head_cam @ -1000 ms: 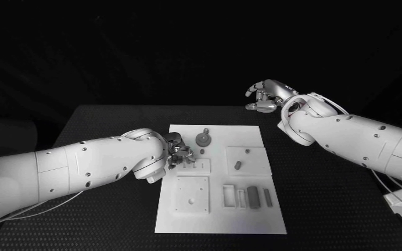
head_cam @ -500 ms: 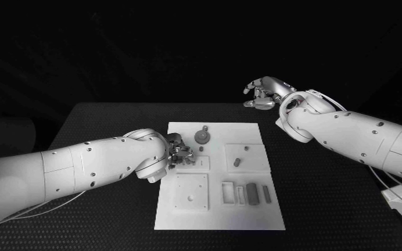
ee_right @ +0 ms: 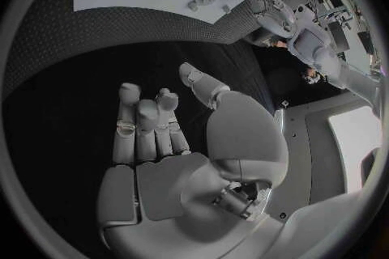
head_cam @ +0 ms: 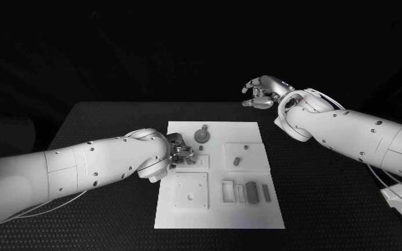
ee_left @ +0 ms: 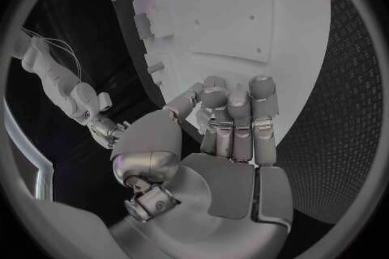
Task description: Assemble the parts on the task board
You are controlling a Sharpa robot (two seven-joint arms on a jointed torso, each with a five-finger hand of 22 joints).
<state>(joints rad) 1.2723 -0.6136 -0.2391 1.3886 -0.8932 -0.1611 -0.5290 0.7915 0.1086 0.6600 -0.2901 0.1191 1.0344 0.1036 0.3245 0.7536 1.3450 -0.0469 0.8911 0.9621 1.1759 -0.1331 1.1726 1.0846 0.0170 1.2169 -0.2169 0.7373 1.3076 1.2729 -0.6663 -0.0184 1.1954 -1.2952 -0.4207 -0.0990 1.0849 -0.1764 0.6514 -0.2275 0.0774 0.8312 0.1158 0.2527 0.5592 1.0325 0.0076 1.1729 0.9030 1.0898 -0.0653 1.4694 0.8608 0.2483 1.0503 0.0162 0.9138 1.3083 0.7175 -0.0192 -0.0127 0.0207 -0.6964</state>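
Task board (head_cam: 219, 216) under left hand (head_cam: 180, 153).

A black table (head_cam: 100, 123) with a dotted surface carries the white task board (head_cam: 216, 219) at its middle.

Left arm comes in low from the left side, forearm angled across, left hand (head_cam: 179, 154) turned down with fingers (ee_left: 232, 118) bunched close together, tips pointing down; cannot tell if anything is held. Right arm reaches in from the right, elbow bent, wrist raised. Right hand (head_cam: 263, 94) sits high and far back, fingers (ee_right: 144, 118) loosely curled and apart, holding nothing.
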